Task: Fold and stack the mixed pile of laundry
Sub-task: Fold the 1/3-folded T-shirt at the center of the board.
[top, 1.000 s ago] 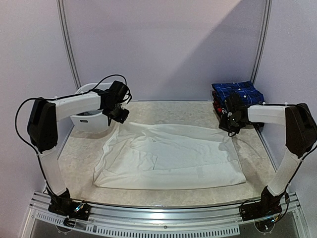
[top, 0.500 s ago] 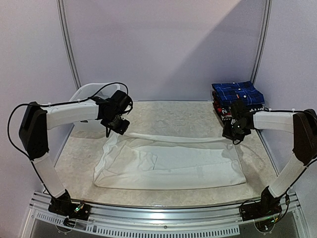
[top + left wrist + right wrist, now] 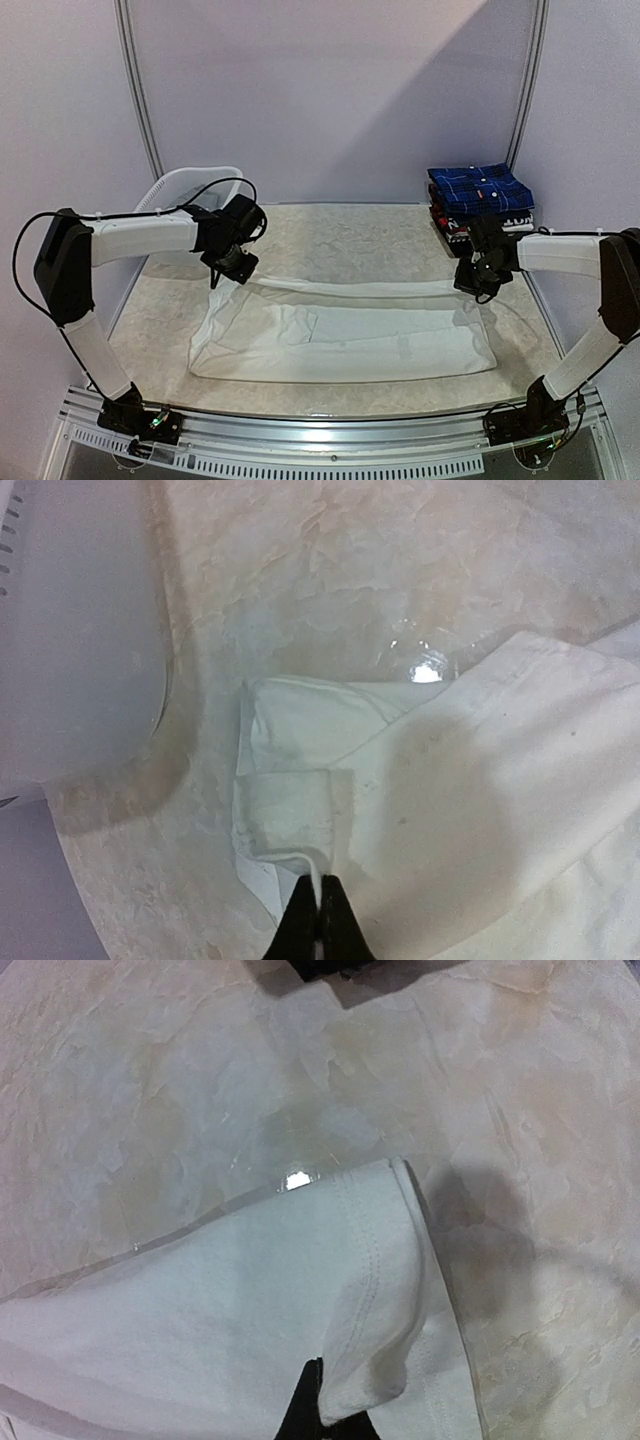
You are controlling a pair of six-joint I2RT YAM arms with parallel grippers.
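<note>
Two far corners of the white shirt (image 3: 340, 325), spread across the table (image 3: 340, 228), are pinched by the closed left end effector (image 3: 322, 905) and right end effector (image 3: 325, 1412). A basket (image 3: 185, 185), contents hidden, is seen at 10 o'clock and the folded plaid shirt (image 3: 480, 187) at 2; bare table is left at 12.

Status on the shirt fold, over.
Left gripper, right gripper shut on white shirt's far corners. Corners lifted, rest flat. Stack and basket clear of it.

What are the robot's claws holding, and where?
Both pinch the plain white cloth shirt: left claw its far-left corner, right claw its far-right corner.
</note>
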